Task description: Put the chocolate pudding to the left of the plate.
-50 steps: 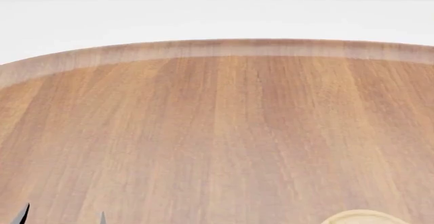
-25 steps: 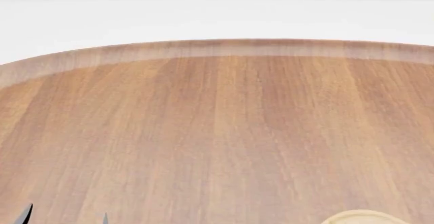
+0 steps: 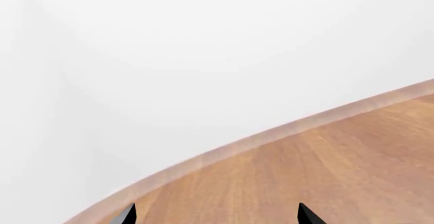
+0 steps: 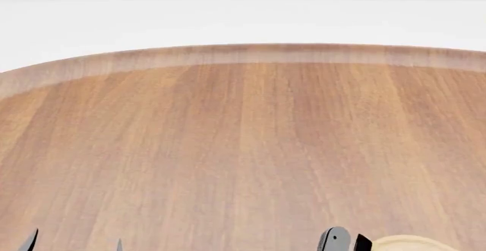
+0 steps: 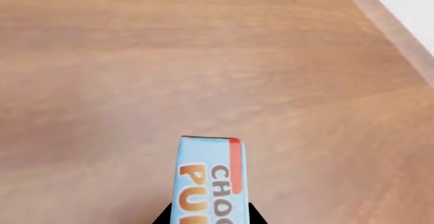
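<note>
Chocolate pudding is the job's object, but start big: the wooden surface fills the head view, the plate peeking at its near edge. The carton sits clamped in the right tool, above the surface. It looks light, stiff, smooth-sided, so grip the flat faces. The left tool is spread wide, empty.

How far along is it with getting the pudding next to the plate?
Done: the right gripper has the chocolate pudding between its jaws. In hand: carrying it; a dark gripper part shows beside the plate in the head view. Left: setting it down left of the plate and letting go.
</note>
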Tool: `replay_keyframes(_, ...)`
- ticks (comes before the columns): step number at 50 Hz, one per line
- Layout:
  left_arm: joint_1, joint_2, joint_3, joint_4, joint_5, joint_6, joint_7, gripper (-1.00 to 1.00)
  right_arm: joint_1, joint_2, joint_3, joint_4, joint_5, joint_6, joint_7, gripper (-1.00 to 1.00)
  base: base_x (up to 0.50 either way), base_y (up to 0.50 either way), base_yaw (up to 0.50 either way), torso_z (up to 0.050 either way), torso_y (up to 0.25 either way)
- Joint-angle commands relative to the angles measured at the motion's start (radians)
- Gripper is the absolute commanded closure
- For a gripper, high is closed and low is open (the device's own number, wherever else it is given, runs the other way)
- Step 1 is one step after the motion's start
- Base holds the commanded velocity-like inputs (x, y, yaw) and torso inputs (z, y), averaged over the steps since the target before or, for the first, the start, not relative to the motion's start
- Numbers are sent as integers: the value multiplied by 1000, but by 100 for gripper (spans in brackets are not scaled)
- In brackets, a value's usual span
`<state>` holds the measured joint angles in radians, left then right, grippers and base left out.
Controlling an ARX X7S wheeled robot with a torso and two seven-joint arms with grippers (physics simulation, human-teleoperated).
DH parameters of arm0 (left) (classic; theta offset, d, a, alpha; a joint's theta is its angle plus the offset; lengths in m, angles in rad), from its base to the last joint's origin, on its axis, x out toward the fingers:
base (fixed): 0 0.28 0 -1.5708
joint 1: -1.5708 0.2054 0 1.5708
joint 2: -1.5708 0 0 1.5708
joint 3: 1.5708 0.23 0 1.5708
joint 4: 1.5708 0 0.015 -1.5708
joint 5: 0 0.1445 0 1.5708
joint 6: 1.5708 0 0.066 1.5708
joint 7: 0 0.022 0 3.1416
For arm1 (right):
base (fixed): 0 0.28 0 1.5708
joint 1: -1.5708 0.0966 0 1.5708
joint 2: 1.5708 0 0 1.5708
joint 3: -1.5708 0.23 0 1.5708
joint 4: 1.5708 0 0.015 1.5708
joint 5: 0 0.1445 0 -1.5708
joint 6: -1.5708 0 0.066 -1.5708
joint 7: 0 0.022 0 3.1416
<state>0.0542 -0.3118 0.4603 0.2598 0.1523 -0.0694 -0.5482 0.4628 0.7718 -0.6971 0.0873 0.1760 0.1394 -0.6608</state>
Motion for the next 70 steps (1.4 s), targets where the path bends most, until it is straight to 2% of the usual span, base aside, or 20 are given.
replay_keyframes(1,2,1,14,1,24,-4,-14,-100,94,-82,-14,131,-31,-31,-38,100,0,0,0,0,0)
replay_keyframes(51,-8,-9,19,-8,2,-1,-21,-100,187,-277,-41,641,-49,-264,-71,100,0,0,0,0,0)
replay_keyframes(65,-11,-10,25,-12,-1,1,-21,-100,208,-338,-55,832,-65,-369,-79,100,0,0,0,0,0)
replay_keyframes(70,-12,-10,26,-12,-1,0,-22,-100,237,-381,-60,969,-75,-443,-83,100,0,0,0,0,0)
